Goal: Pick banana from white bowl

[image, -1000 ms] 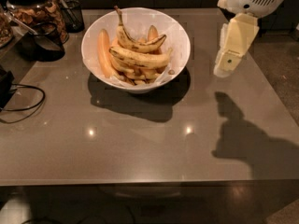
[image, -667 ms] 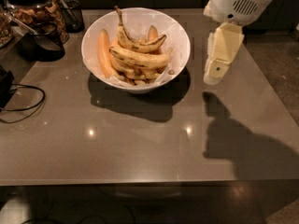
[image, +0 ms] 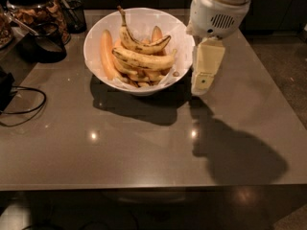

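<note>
The cream-coloured robot gripper (image: pixel 200 83) has moved left across the last second. It was well off to the right of the large round white bowl (image: pixel 94 41) and now hangs just beside the bowl's right rim, well above the grey-brown tabletop (image: pixel 144 143). Seen edge-on as 1 slab, it does not show whether it is released or clenched; I cannot tell. It holds nothing.

The long, gently curved, brown-speckled yellow banana (image: pixel 144 60) lies untouched across the middle of the bowl. Behind it is a more curved banana with a dark stem (image: pixel 140 43), and to its left a smooth pale-orange fruit (image: pixel 106 54).

The approach looks nearly done, though the gripper is outside the bowl. It probably needs to move over the rim and come down on the banana's midsection.
</note>
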{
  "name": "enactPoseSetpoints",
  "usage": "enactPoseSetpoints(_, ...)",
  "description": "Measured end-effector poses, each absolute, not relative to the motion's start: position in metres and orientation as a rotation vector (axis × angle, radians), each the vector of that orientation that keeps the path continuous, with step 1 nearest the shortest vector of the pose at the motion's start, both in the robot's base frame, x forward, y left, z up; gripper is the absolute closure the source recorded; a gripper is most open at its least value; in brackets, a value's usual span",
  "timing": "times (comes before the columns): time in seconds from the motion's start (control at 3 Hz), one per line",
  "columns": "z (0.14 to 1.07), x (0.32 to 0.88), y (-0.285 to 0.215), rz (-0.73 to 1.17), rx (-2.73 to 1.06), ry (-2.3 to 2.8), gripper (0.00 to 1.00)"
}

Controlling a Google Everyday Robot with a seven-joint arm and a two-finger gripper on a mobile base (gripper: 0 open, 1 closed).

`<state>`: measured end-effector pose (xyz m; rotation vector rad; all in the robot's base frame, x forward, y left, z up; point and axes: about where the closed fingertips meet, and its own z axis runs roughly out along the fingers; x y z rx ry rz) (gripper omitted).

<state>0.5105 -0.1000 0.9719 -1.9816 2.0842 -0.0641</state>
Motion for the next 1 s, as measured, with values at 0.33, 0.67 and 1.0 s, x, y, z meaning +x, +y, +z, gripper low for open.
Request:
enactPoseSetpoints(0.33,0.972,0.511,-0.100,-0.064,-1.982,2.084,0.00)
enactPoseSetpoints(0.67,0.983,0.524,-0.090,-0.009,-1.944,2.062,0.00)
enactPoseSetpoints(1.0,0.992,0.543,-0.079,0.066,-1.924,2.046,0.05)
